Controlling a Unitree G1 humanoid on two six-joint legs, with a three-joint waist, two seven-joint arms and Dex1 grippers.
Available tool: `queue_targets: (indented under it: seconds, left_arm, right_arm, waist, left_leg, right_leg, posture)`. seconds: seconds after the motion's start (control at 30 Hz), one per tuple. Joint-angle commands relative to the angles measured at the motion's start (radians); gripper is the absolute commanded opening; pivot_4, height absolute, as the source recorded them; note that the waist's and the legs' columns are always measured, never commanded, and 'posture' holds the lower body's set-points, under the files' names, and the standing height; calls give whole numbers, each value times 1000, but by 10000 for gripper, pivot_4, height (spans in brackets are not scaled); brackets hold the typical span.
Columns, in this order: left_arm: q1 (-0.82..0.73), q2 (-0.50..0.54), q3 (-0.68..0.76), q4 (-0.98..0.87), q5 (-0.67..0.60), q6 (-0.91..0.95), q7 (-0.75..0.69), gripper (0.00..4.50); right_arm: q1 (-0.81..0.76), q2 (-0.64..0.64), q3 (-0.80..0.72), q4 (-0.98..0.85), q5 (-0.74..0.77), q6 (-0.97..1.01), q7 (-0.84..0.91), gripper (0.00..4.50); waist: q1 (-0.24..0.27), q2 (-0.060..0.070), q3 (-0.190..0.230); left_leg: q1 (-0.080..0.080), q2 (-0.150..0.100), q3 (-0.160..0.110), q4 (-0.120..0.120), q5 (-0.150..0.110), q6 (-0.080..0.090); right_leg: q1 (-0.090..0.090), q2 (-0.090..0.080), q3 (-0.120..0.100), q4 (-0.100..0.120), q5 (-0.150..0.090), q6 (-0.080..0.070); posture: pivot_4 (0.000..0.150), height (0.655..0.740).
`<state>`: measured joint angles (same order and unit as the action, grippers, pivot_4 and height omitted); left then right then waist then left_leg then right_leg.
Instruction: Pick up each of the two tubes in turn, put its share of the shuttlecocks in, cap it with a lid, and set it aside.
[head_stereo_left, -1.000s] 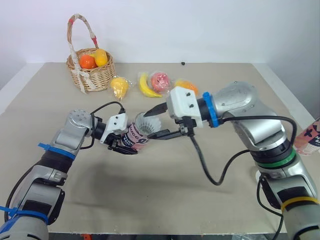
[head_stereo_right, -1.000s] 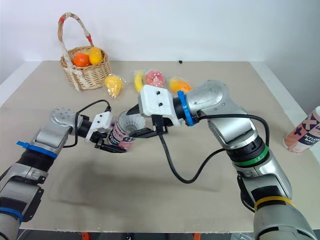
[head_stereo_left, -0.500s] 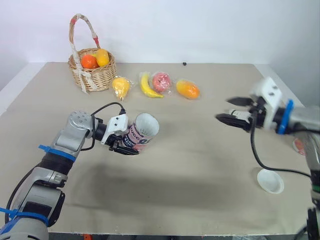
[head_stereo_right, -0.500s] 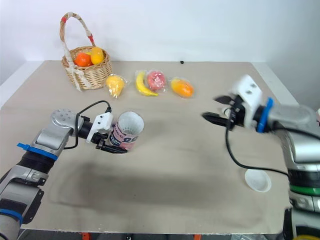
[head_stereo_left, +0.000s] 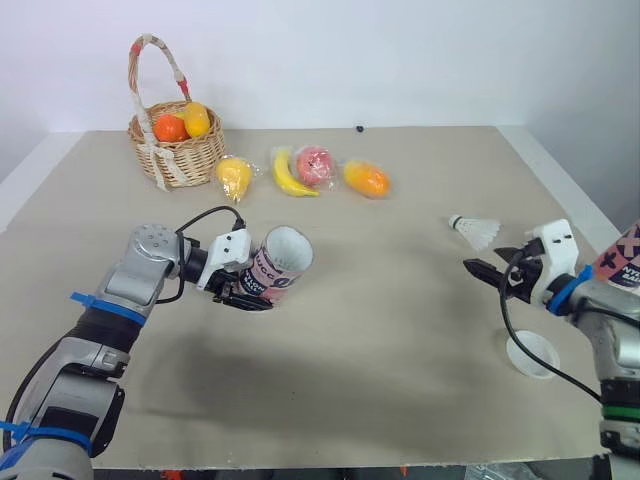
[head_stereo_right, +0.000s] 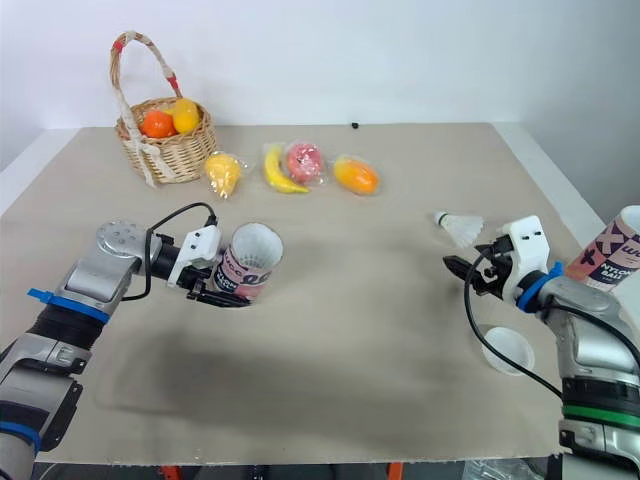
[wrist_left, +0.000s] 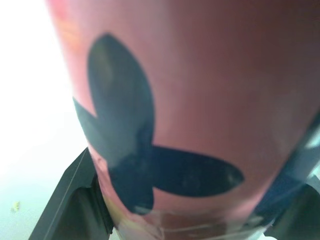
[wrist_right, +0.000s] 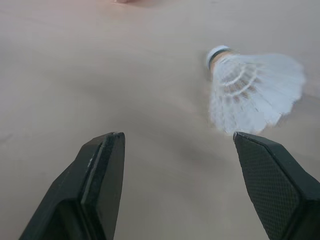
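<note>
At the far left, a wicker basket (head_stereo_left: 176, 150) of fruit stands at the back of the table (head_stereo_left: 390, 310). Nearer, the left gripper (head_stereo_left: 252, 288) clamps a pink tube (head_stereo_left: 281, 262), held tilted with its open mouth facing right. Farther right, a white shuttlecock (head_stereo_left: 476, 229) lies on its side on the table. The right gripper (head_stereo_left: 483, 272) hovers just beside it, its fingers spread wide and empty. A white lid (head_stereo_left: 532, 354) lies nearby, and the second tube (head_stereo_left: 622, 262) stands at the right edge. Loading appears to be the step in hand. Next, the right gripper needs to close on the shuttlecock and carry it to the tube's mouth.
</note>
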<state>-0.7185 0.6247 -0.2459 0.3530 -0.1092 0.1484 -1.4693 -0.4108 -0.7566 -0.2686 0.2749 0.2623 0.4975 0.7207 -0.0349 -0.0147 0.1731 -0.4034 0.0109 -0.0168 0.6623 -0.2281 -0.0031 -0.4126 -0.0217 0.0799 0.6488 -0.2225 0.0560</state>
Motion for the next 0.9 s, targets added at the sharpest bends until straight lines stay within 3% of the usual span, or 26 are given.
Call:
queue_targets:
  seconds: [0.03,0.4,0.53,0.6,0.73,0.9]
  left_arm:
    - [24,10,-26,13,23,6,1,29878]
    - [35,25,-20,-2,17,13,4,29878]
    - [41,26,-19,-14,14,20,7,29878]
    - [44,27,-18,-22,13,24,9,29878]
    - [49,30,-14,-38,11,33,12,29878]
    - [48,31,-14,-41,11,34,13,29878]
  right_arm:
    - [-65,6,25,92,-42,-52,-40,37304]
    - [-322,85,110,436,-99,-206,-49,37304]
    - [-374,93,127,547,-135,-279,-66,25516]
    - [-380,92,135,567,-149,-316,-65,16782]
    - [-345,92,133,462,-120,-326,-3,807]
    - [-275,69,130,213,-85,-288,65,807]
  waist:
    - [0,0,0]
    - [-12,0,0]
    - [-11,0,0]
    - [-12,0,0]
    - [-12,0,0]
    - [-11,0,0]
  left_leg:
    - [0,0,0,0,0,0]
    - [1,0,-1,-3,0,0]
    - [1,0,-2,-4,0,0]
    - [1,0,-2,-4,0,0]
    - [1,0,-1,-5,0,0]
    - [1,0,-2,-5,0,0]
  right_leg:
    - [0,0,0,0,0,1]
    - [0,1,0,0,0,0]
    - [0,1,0,0,0,0]
    - [0,1,0,-1,-1,0]
    - [0,1,0,0,-1,0]
    - [0,1,0,0,-1,0]
  posture:
    - [1500,7298]
    - [1500,7298]
    - [1500,7298]
    - [1500,7298]
    - [1500,7298]
    - [1500,7298]
